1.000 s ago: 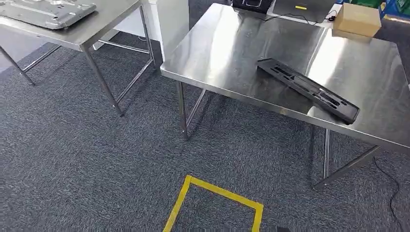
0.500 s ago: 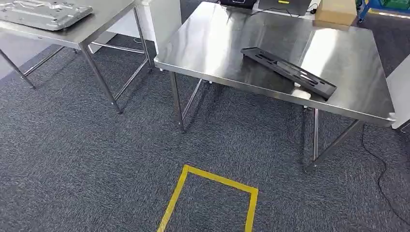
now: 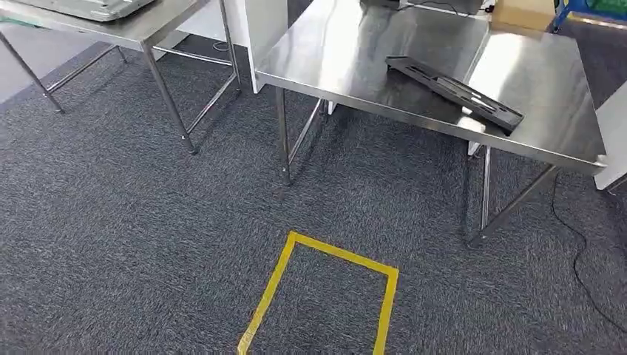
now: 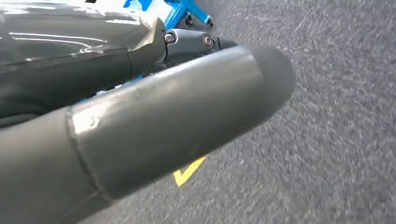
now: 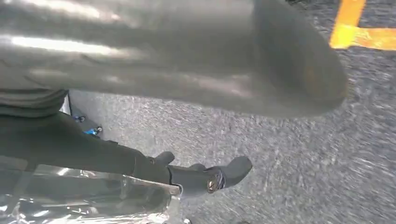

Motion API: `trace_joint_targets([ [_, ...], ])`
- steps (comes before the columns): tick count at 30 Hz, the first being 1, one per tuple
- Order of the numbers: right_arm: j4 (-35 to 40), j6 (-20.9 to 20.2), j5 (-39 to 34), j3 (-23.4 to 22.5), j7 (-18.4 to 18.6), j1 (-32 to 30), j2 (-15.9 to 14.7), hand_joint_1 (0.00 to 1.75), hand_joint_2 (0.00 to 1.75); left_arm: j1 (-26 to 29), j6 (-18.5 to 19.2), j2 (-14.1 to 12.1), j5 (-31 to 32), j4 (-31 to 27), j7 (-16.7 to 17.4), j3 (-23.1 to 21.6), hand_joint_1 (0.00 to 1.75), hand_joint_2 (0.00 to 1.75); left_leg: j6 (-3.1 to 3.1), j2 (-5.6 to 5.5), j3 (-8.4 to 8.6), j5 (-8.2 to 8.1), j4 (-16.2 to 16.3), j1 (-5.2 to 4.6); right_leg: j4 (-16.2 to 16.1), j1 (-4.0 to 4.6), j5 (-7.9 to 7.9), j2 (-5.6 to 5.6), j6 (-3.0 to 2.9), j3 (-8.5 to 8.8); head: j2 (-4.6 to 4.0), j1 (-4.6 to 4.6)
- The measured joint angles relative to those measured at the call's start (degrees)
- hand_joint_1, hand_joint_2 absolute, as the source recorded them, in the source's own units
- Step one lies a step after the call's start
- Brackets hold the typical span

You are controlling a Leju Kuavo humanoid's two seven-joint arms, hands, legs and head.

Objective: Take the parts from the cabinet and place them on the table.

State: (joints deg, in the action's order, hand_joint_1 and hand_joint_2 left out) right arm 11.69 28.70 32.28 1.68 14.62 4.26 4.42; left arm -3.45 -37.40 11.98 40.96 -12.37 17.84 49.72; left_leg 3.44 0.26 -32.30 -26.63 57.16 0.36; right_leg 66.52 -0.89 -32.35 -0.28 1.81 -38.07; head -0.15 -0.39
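— Right, where's the black part (image 3: 455, 94)?

— Flat on the steel table (image 3: 347, 59), lying slantwise near the front edge, one end almost at the rim. It's out ahead of the robot, away from both hands.

— And the hands?

— Low, over the grey carpet (image 3: 133, 244). The left hand (image 4: 154, 107) shows a thick grey thumb stretched across the wrist view, with darker fingers (image 4: 187, 42) beyond it. Whether it's loose or clenched, I cannot tell.

— Anything under it?

— Carpet, and a scrap of yellow tape (image 4: 189, 171) just past the thumb.

— Right hand (image 5: 177, 70)?

— Same picture: big blurred thumb, a dark finger (image 5: 205, 178) pointing over the carpet. Something shiny and crinkled (image 5: 70, 198) sits beside that finger, but I can't make out what it is or whether the hand grasps it.

— What else is around?

— The tape forms an outlined square (image 3: 325, 259) on the floor in front of the table. A second steel table (image 3: 159, 22) stands off to the left side, a cardboard box (image 3: 521, 13) sits at the far edge of the main table, and a dark cable (image 3: 580, 255) trails over the carpet on the right.
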Motion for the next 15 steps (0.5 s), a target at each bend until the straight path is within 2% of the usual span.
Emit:
trace_joint_targets([
  [1,0.0,0.0,0.0,0.1,0.0,0.2,0.1,0.0,0.0,0.0,-0.1,0.0,0.2,0.0,-0.1,-0.1,0.0,0.0,0.08,0.04,-1.07,0.79,0.0,-0.19,4.4,-0.01,-2.47,0.02,-0.04,-0.92,0.0,0.02],
  [2,0.0,0.0,0.0,0.1,0.0,0.4,0.1,0.0,0.0,0.0,-0.2,0.0,0.3,0.0,-0.5,-0.3,0.0,0.0,0.07,0.16,-2.31,1.74,0.1,-0.35,8.2,-0.01,-3.38,0.02,0.44,-1.09,0.0,0.07],
  [3,0.0,0.0,-0.5,0.1,0.0,0.4,0.1,0.0,0.0,0.1,-0.3,-0.1,0.3,0.0,-1.0,-0.3,0.0,0.0,0.03,0.19,-2.86,2.43,0.1,-0.38,8.9,0.0,-2.69,0.03,0.93,-0.35,0.0,0.06],
  [4,0.0,0.0,-1.0,0.1,-0.3,0.5,0.1,0.0,0.0,0.1,-0.4,-0.1,0.3,0.0,-1.8,-0.4,0.0,0.0,-0.05,0.18,-3.96,3.28,0.2,-0.42,7.4,0.08,-0.69,0.04,1.72,1.82,0.0,0.09],
  [5,0.0,0.0,-1.4,0.0,-0.6,0.4,0.1,0.0,0.0,0.1,-0.6,-0.1,0.3,0.0,-2.5,-0.4,0.0,0.0,-0.21,0.18,-4.74,3.97,0.2,-0.48,4.0,0.18,1.22,0.04,2.21,4.84,0.0,0.11],
  [6,0.0,0.0,-1.8,-0.2,-0.9,0.5,0.1,0.0,0.0,0.2,-1.0,0.0,0.3,0.0,-3.3,-0.4,0.0,0.0,-0.4,0.17,-5.5,4.62,0.2,-0.52,-1.8,0.37,2.13,0.04,1.94,9.12,0.0,0.13],
  [7,0.0,0.0,-2.0,-0.3,-1.0,0.6,0.0,0.0,0.0,0.2,-1.2,0.1,0.4,0.0,-3.8,-0.5,0.0,0.0,-0.62,0.21,-5.87,5.24,0.3,-0.46,-7.4,0.6,1.32,0.03,1.12,13.04,0.0,0.09],
  [8,0.0,0.0,-2.2,-0.4,-1.1,0.7,0.0,0.0,0.0,0.2,-1.4,0.1,0.4,0.0,-4.3,-0.6,0.0,0.0,-0.98,0.28,-6.15,5.79,0.3,-0.74,-12.5,1.1,-0.08,0.02,0.37,15.8,0.0,0.09],
  [9,0.0,0.0,-2.3,-0.4,-1.2,0.7,0.0,0.0,0.0,0.2,-1.5,0.1,0.4,0.0,-4.7,-0.7,0.0,0.0,-1.27,0.49,-6.24,6.6,0.0,-0.68,-13.2,1.07,-0.43,0.15,0.28,15.51,0.0,-0.11],
  [10,0.0,0.1,-2.4,-0.5,-1.2,0.6,0.0,0.0,0.0,0.2,-1.7,0.1,0.4,0.0,-4.9,-0.7,0.0,0.0,-1.52,0.55,-6.24,7.33,-0.4,-0.41,-13.0,1.15,0.01,0.19,0.09,14.9,0.0,0.13],
  [11,-0.1,0.1,-2.4,-0.5,-1.2,0.5,0.0,0.0,0.0,0.3,-1.7,0.1,0.5,0.0,-5.2,-0.8,0.0,0.0,-2.0,0.54,-6.19,7.99,-0.8,-0.34,-13.0,1.37,0.48,0.17,-0.42,14.59,0.0,0.17],
  [12,-0.2,0.2,-2.4,-0.7,-1.0,0.4,0.0,0.0,0.0,0.4,-1.9,0.0,0.5,0.0,-5.6,-0.9,0.0,0.0,-2.43,0.29,-6.77,7.85,-0.9,-0.32,-13.6,0.08,1.56,0.0,-1.17,14.33,0.0,0.28],
  [13,-0.2,0.3,-2.3,-0.7,-1.0,0.5,-0.1,0.0,0.0,0.5,-2.0,-0.1,0.9,0.0,-6.3,-0.9,0.0,0.0,-2.72,-0.1,-7.22,5.51,0.2,-0.31,-13.4,0.2,2.12,-0.11,-1.59,13.85,0.0,0.15],
  [14,-0.2,0.5,-2.2,-0.7,-0.9,0.4,-0.2,0.0,0.0,0.6,-2.1,-0.1,1.1,0.0,-7.2,-1.1,0.0,0.0,-2.99,-0.27,-8.08,1.09,3.9,-0.11,-13.4,0.17,2.82,-0.19,-2.39,13.0,0.0,-0.13],
  [15,-0.2,0.6,-2.1,-0.8,-0.8,0.3,-0.1,0.0,0.0,0.7,-2.1,-0.2,1.3,0.0,-7.6,-1.2,0.0,0.0,-3.33,-0.32,-9.07,-2.44,8.5,0.04,-13.4,0.19,3.36,-0.28,-2.45,12.34,0.0,-0.22],
])
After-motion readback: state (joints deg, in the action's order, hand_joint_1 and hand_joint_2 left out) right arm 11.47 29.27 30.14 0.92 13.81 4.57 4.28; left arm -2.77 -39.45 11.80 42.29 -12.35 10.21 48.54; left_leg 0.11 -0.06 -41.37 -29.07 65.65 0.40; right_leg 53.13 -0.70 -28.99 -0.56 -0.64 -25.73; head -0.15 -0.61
